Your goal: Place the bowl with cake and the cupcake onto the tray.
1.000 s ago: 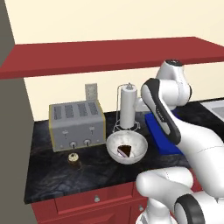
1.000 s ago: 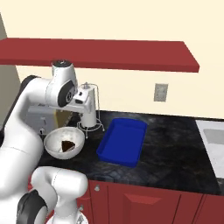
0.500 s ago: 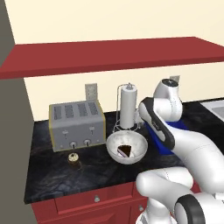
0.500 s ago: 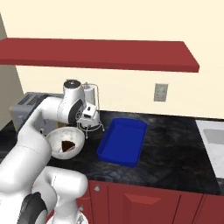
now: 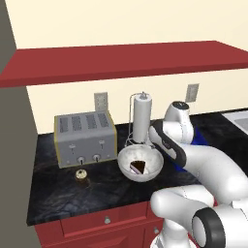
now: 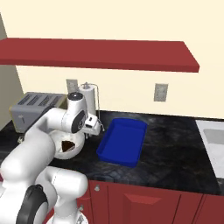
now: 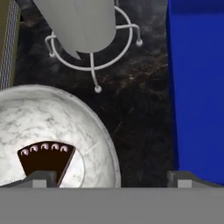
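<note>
Lowered since before, open jaws straddle the bowl with cake (image 7: pixel 52 140) rim.

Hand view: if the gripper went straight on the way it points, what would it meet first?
Probably the wide grey-white bowl's rim, on the side towards the flat blue tray. The open gripper's fingers straddle that rim; depth is unclear.

In the left base view the arm (image 5: pixel 193 160) covers most of the tray (image 5: pixel 197 140). In the hand view the bowl (image 7: pixel 94 131) runs off the edge at 9 o'clock and the tray at 3 o'clock. The cupcake (image 5: pixel 81 177) is too small to show frosting detail. In the right base view the arm hides the bowl's (image 6: pixel 72 151) 9 o'clock side.
</note>
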You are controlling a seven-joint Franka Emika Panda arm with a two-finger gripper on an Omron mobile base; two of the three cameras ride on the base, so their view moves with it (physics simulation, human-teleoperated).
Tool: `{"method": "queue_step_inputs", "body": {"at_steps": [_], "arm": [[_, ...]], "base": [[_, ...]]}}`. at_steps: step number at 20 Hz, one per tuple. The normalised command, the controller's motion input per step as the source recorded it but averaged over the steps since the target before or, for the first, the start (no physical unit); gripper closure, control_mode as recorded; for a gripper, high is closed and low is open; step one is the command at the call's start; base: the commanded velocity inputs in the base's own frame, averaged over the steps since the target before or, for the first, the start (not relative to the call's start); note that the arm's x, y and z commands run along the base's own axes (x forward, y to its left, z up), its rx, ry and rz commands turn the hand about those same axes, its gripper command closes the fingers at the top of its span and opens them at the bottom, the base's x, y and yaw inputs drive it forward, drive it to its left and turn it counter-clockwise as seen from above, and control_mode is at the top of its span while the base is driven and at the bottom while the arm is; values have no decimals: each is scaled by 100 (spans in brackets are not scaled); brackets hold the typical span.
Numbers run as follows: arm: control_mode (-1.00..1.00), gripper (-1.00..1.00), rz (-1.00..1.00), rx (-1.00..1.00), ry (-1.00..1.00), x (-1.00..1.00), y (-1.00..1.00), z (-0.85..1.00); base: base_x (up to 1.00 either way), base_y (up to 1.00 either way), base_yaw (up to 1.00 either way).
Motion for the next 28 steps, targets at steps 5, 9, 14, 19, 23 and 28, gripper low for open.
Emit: {"method": "queue_step_inputs", "body": {"at_steps": [5, 9, 14, 19, 23, 28], "arm": [[-100, -100, 0, 4, 1, 0, 8, -39], [-100, -100, 0, 4, 1, 0, 6, -39], [-100, -100, 0, 4, 0, 4, 0, -34], [-100, 100, 0, 2, 0, 6, 0, -21], [-100, 100, 0, 0, 0, 0, 0, -1], [-100, 100, -2, 0, -7, -19, -12, 36]], "base": [[0, 0, 0], [0, 0, 0], [0, 0, 0], [0, 0, 0], [0, 0, 0], [0, 0, 0]]}}
